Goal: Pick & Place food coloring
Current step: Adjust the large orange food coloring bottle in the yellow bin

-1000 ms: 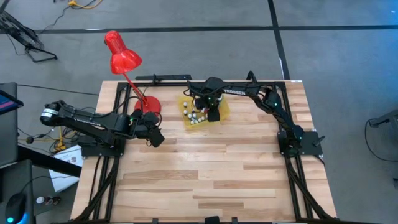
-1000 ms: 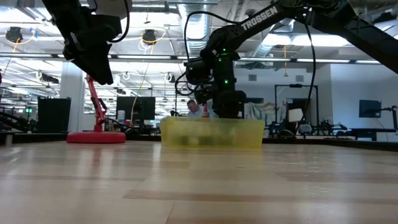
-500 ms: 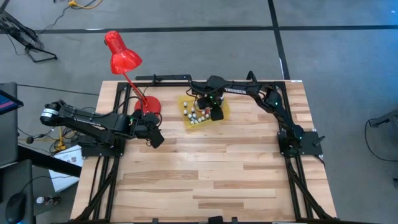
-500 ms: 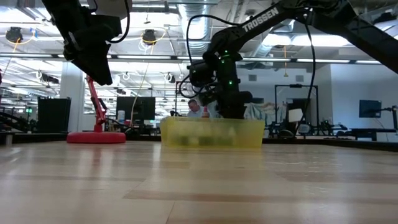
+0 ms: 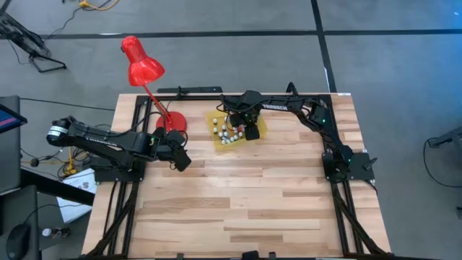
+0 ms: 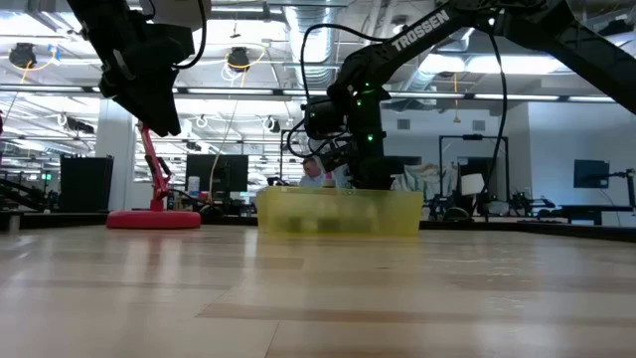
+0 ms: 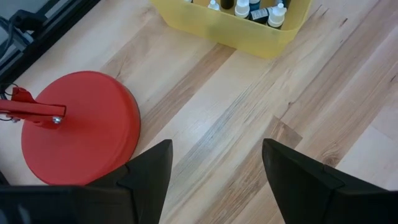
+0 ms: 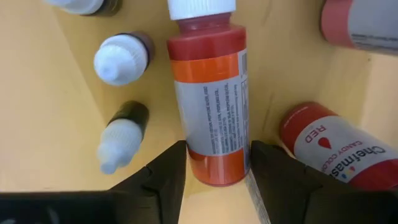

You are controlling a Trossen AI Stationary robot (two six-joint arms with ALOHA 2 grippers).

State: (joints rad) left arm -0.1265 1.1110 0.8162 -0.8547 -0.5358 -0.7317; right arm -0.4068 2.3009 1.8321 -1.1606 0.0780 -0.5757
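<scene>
The wooden counter [image 5: 238,195] carries a red desk lamp [image 5: 144,68] near its far left corner and a shallow yellow bin [image 5: 216,139] near the middle of its far edge. The left arm waits over the left part of the counter, just beside the lamp's round base [image 7: 74,127], its left gripper [image 7: 214,180] hanging released and empty above bare wood. The right arm reaches in from the right edge, and its right gripper [image 8: 214,180] is down inside the bin among the food coloring [image 5: 229,134], a cluster of small pale-capped bottles. Over the past second this gripper has shifted slightly within the bin and its fingers have eased apart; they now straddle the base of a red bottle with an orange label [image 8: 211,93], very near its sides, though I cannot tell whether they press on it. Smaller dark bottles [image 8: 121,134] and another red one [image 8: 329,149] lie close alongside. The widening reads either as lining up on this bottle or as having just let it go; nothing is lifted.
</scene>
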